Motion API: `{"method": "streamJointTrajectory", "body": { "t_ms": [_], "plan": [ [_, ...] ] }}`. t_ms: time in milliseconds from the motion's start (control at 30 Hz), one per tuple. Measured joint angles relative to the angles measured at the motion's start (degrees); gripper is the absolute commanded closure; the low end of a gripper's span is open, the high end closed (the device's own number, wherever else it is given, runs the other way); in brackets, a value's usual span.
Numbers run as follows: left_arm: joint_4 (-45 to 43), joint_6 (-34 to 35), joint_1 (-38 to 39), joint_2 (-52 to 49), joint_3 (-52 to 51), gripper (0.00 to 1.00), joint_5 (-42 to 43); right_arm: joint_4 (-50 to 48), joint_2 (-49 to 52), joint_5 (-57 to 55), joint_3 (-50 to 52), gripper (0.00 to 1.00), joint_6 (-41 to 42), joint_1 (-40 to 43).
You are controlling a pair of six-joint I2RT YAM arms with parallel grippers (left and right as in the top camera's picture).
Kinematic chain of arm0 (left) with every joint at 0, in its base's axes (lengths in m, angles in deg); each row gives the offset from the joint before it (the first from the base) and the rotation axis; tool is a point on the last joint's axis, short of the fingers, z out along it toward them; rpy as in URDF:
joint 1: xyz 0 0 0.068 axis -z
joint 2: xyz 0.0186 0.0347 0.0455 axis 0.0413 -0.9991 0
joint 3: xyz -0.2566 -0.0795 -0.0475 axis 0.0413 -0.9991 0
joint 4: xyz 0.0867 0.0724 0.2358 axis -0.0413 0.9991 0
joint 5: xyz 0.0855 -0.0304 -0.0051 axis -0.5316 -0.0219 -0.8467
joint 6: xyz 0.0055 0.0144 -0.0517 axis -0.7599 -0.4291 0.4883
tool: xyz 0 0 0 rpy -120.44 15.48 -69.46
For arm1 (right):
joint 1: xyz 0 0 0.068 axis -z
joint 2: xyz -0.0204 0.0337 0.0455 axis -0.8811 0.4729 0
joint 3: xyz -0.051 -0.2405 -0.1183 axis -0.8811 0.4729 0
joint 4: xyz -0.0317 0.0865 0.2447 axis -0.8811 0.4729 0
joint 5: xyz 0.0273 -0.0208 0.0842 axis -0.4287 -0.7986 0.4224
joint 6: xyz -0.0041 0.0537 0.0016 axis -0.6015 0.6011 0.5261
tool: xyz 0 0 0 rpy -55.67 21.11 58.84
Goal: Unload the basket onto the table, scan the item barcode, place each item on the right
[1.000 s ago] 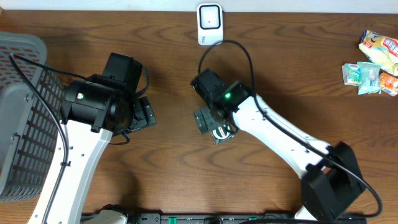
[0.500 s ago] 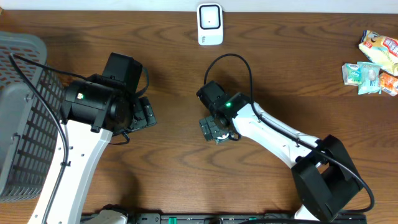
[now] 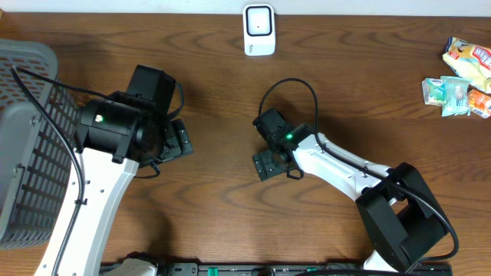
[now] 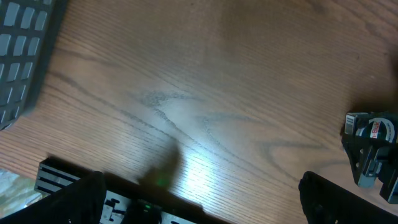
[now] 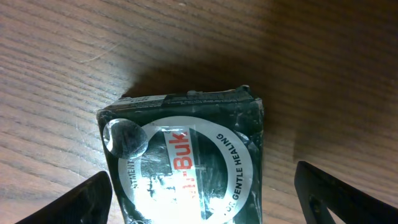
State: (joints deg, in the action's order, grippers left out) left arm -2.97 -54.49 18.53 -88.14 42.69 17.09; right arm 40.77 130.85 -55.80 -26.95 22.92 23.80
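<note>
We had right hand (image 5: pixel 205 190) released astride packet (image 5: pixel 205 118); we needed it centred before clenching, side edges only.

Bare table (image 3: pixel 368 84) spans mid-frame; basket (image 3: pixel 31 176) blocks the left edge, scanner (image 3: pixel 259 29) top centre, seemingly snack packets (image 3: pixel 459 77) upper right.

Overhead looks straight down on the brown wooden table (image 3: pixel 215 69); both wrist views share the black square packet (image 5: pixel 186 162), right one closest.

Wood table (image 4: pixel 205 93); grey basket (image 4: pixel 25 56) top-left; black packet (image 4: pixel 375 130) rt edge; left tool (image 4: pixel 205 202) fingers wide apart.
</note>
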Motion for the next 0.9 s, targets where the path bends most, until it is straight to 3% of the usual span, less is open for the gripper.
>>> {"method": "streamJointTrajectory", "body": {
  "t_ms": [233,467,900],
  "plan": [
    [0.0,0.0,0.0,0.0,0.0,0.02,0.0,-0.1,0.0,0.2,0.0,0.11,-1.0,0.0],
    [0.0,0.0,0.0,0.0,0.0,0.03,0.0,-0.1,0.5,0.3,0.1,0.19,-3.8,0.0],
    [0.0,0.0,0.0,0.0,0.0,0.03,0.0,-1.2,1.4,0.0,0.8,0.22,-4.4,-0.1]
  ]
}}
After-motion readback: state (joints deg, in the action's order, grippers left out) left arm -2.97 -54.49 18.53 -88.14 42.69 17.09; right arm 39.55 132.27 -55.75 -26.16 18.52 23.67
